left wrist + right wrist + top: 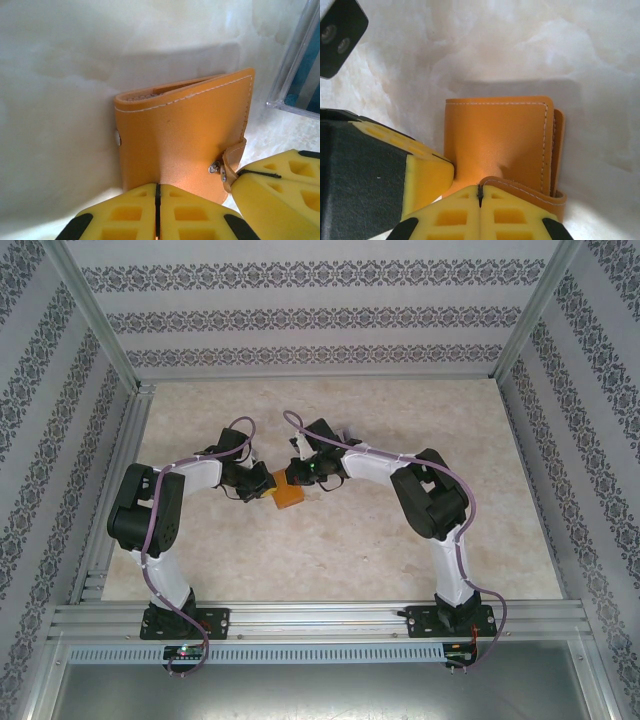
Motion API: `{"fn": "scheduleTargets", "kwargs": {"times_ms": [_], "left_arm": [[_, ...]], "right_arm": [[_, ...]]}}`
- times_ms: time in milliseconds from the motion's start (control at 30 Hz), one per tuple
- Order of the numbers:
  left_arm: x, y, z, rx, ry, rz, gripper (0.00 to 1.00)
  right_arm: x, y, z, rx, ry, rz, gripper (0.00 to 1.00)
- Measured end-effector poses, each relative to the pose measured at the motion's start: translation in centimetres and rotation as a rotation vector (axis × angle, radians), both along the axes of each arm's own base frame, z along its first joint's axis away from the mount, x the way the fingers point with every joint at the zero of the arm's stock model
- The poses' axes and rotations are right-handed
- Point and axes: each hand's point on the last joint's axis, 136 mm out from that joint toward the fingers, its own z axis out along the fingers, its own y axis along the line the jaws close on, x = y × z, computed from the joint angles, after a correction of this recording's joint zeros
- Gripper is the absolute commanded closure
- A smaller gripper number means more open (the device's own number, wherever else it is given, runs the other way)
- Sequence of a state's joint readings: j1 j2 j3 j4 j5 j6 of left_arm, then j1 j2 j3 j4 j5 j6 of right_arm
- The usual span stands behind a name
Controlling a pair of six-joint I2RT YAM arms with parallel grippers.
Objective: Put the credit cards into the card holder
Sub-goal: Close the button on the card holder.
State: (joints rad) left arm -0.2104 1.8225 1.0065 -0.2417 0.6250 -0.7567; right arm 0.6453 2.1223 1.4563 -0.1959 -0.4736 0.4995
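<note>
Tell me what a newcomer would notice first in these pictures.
The orange card holder at mid-table stands out, folded and pinched from both sides: the left claw is shut on one edge, the right claw on another. Their yellow pads crowd both wrist views, and a clear plastic box edges into the left wrist view's upper right.

Overhead cam far; wrist cams close-up (same wallet (185, 130)).

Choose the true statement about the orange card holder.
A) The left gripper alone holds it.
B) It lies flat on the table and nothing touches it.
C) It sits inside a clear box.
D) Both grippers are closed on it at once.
D: the left gripper and the right gripper each have their yellow fingers shut on an edge of the card holder.
</note>
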Motion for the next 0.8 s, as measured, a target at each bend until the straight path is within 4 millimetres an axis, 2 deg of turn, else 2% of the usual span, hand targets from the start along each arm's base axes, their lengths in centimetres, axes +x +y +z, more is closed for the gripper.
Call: {"fn": "scheduleTargets", "kwargs": {"times_ms": [800], "left_arm": [[0.25, -0.05, -0.06, 0.0, 0.0, 0.0, 0.91]], "right_arm": [[-0.35, -0.01, -0.61, -0.008, 0.021, 0.014, 0.96]]}}
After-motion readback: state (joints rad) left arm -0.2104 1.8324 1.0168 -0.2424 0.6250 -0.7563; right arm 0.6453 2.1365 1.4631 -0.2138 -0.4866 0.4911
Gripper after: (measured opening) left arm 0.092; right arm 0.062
